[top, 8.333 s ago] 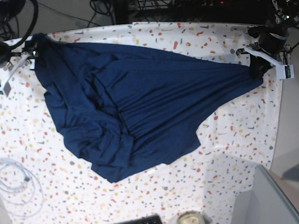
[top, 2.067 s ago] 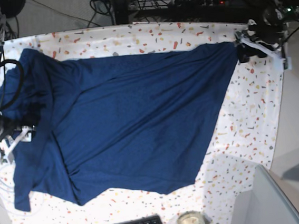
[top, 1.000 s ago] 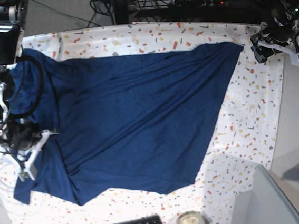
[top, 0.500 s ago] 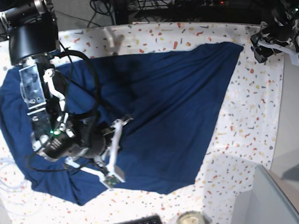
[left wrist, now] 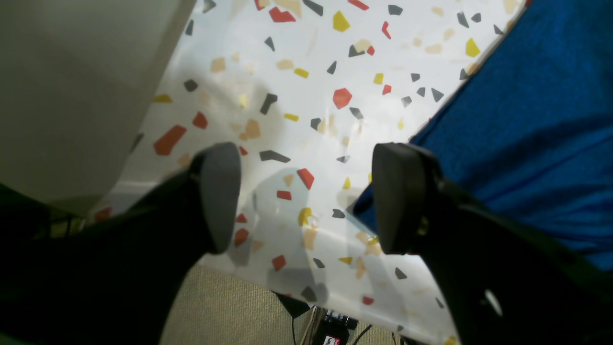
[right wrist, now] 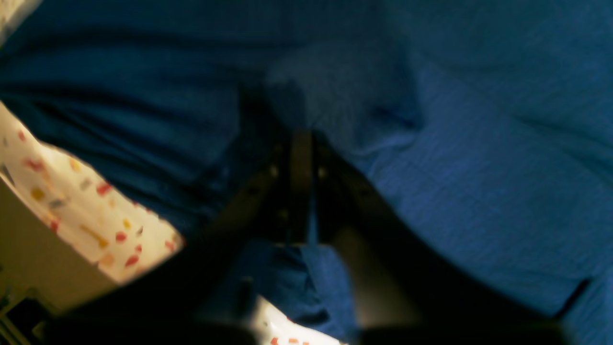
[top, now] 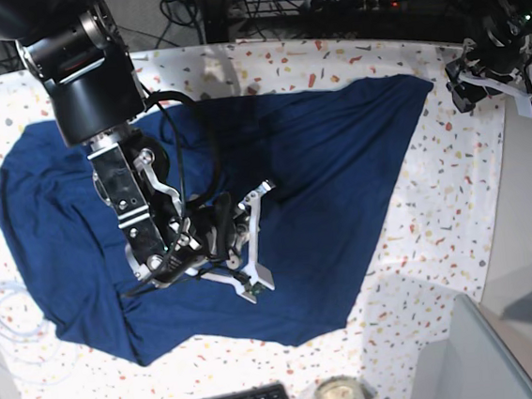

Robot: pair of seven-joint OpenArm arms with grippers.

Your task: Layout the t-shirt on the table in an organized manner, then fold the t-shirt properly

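The right pincer (right wrist: 300, 191) sits low over the middle of the t-shirt (top: 322, 194). In the right wrist view its two dark jaws stand almost together, with a thin slot between them, and a small fold of navy cloth bunches up just past the tips; the blur there hides whether any fabric is caught. Cloth lies on every side of this pincer, and a strip of the speckled table (right wrist: 86, 211) shows off to one side of it.

Farther off, at the far corner of the table (top: 454, 191), the left pincer (left wrist: 306, 196) hangs with its fingers (left wrist: 218, 191) well apart and nothing between them. Below the gap lies bare speckled surface. The pointed corner of the t-shirt (left wrist: 527, 120) lies just beside one finger, apart from it, and the garment spreads away from there across the table toward the right pincer.
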